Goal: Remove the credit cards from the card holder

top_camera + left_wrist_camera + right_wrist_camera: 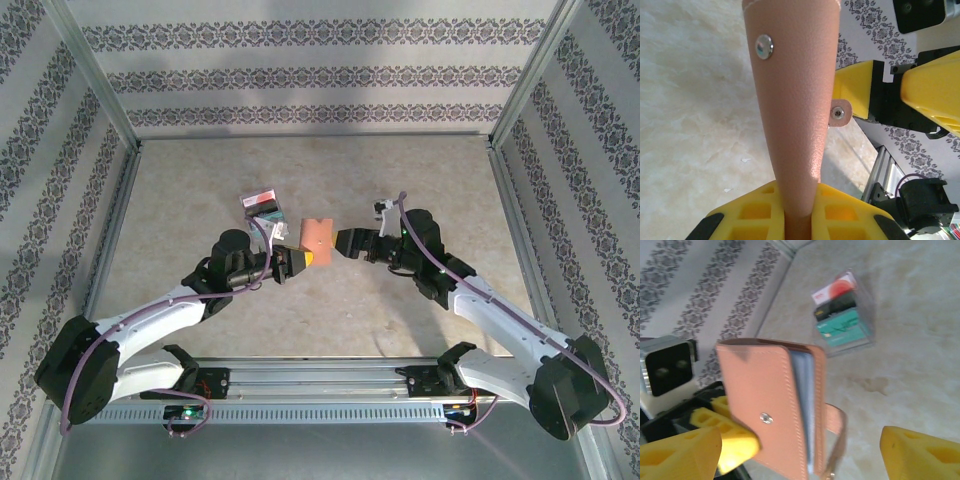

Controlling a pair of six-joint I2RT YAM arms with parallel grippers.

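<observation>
We are looking at the beige marbled counter (300, 180), which is taking up the middle of the overhead view. The two white-and-black arms are reaching in from the lower left and lower right corners and meeting at the centre of the frame.

Between them, the tan leather-look card holder (317, 235) is hanging above the counter at the centre of the overhead view. The yellow left fingers (760, 195) are clamping its lower edge at the bottom of the left wrist view, closed tight on the leather. The holder is standing slightly ajar, and its grey-blue inner pockets (802, 405) are showing along the open side. We cannot tell whether cards are sitting in them.

The yellow right fingers (920, 455) are standing wide apart in the lower corners of the right wrist view. They are flanking the card holder without touching it and are holding nothing.

A clear case with a teal, black and red stack (263, 207) is lying on the counter, just up and left of the holder.

A small strap tab (839, 113) is sticking out from the holder's right side, and a silver snap (763, 46) is shining on its outer face.
</observation>
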